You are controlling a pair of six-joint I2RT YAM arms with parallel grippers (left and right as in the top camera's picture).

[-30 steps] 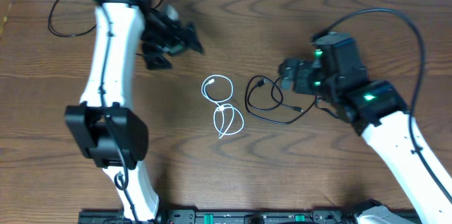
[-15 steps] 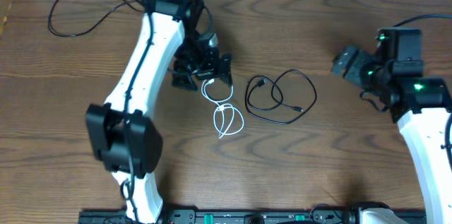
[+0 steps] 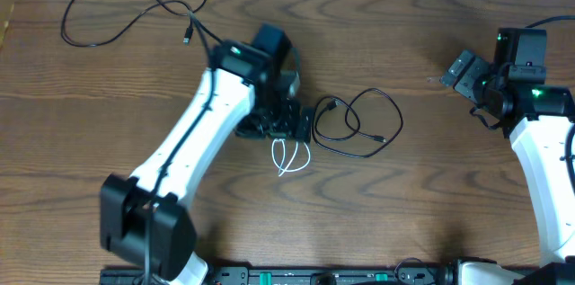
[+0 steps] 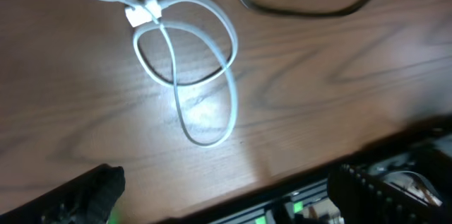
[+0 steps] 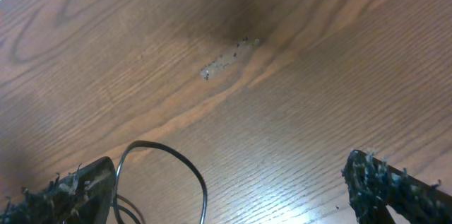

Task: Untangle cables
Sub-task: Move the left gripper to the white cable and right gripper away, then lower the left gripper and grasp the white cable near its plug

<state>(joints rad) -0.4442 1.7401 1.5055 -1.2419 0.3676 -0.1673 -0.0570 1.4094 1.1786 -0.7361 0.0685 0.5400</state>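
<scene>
A white cable (image 3: 290,155) lies in small loops at the table's middle; it also shows in the left wrist view (image 4: 185,65). A black cable (image 3: 359,123) lies in loose loops just right of it, apart from it, and its edge shows in the left wrist view (image 4: 311,5) and the right wrist view (image 5: 180,167). A second black cable (image 3: 112,6) sprawls at the far left. My left gripper (image 3: 292,126) is open (image 4: 226,181) and hovers over the white cable's upper loop, hiding it from overhead. My right gripper (image 3: 461,69) is open (image 5: 229,181) and empty, right of the black loops.
The table's front edge with a black rail (image 3: 314,276) runs along the bottom. The left arm's white link (image 3: 193,141) stretches diagonally over the table's left half. The right arm (image 3: 539,141) stands at the right edge.
My left gripper has swung from just left of centre down to the centre, over the white cable. My right gripper has pulled back right, away from the black loops, which stay in place.
</scene>
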